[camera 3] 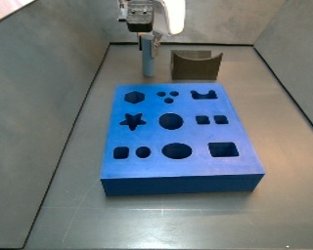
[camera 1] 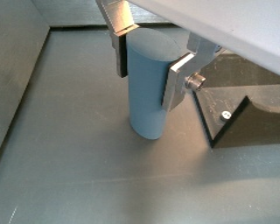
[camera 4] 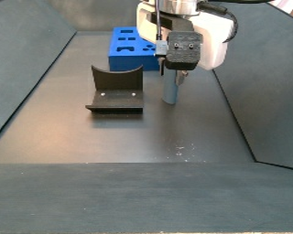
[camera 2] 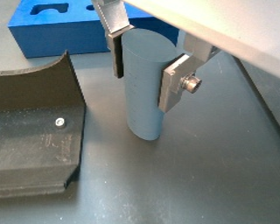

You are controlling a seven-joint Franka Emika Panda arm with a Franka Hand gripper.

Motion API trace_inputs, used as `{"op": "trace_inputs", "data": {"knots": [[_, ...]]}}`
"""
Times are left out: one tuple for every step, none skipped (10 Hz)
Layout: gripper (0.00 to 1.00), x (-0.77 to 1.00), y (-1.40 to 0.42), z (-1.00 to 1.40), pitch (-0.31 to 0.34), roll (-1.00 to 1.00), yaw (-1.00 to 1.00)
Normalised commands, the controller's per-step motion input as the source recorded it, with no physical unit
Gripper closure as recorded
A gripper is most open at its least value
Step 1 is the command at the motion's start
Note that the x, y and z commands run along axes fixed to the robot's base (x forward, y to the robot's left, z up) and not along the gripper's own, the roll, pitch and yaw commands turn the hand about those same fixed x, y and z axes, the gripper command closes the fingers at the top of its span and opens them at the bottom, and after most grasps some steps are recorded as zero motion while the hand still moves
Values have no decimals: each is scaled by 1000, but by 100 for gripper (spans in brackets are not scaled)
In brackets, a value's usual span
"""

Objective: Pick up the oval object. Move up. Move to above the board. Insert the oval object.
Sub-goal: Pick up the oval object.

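1. In a side view the board [camera 3: 179, 137] lies nearest the camera, and the oval object [camera 3: 149, 56] stands upright on the floor behind its far edge, left of the dark notched block [camera 3: 194, 64].
2. The gripper [camera 1: 150, 63] sits over the peg's upper part. Its flat silver fingers [camera 1: 180, 77] lie against opposite sides, narrowed to the peg's width. Whether they already press firmly cannot be told.
3. The peg looks rigid and light, probably plastic. Its smooth rounded sides could slip, so a hold high on the broad flanks seems wise.
4. In both wrist views it is a tall, slim, pale blue-grey column with a rounded foot touching the floor, just beside the block [camera 2: 31, 131].
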Motion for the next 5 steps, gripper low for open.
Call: {"op": "trace_inputs", "data": {"knots": [[100,0,0,0,0,0,0],[100,0,0,0,0,0,0],[100,0,0,0,0,0,0],[100,0,0,0,0,0,0],[100,0,0,0,0,0,0]]}}
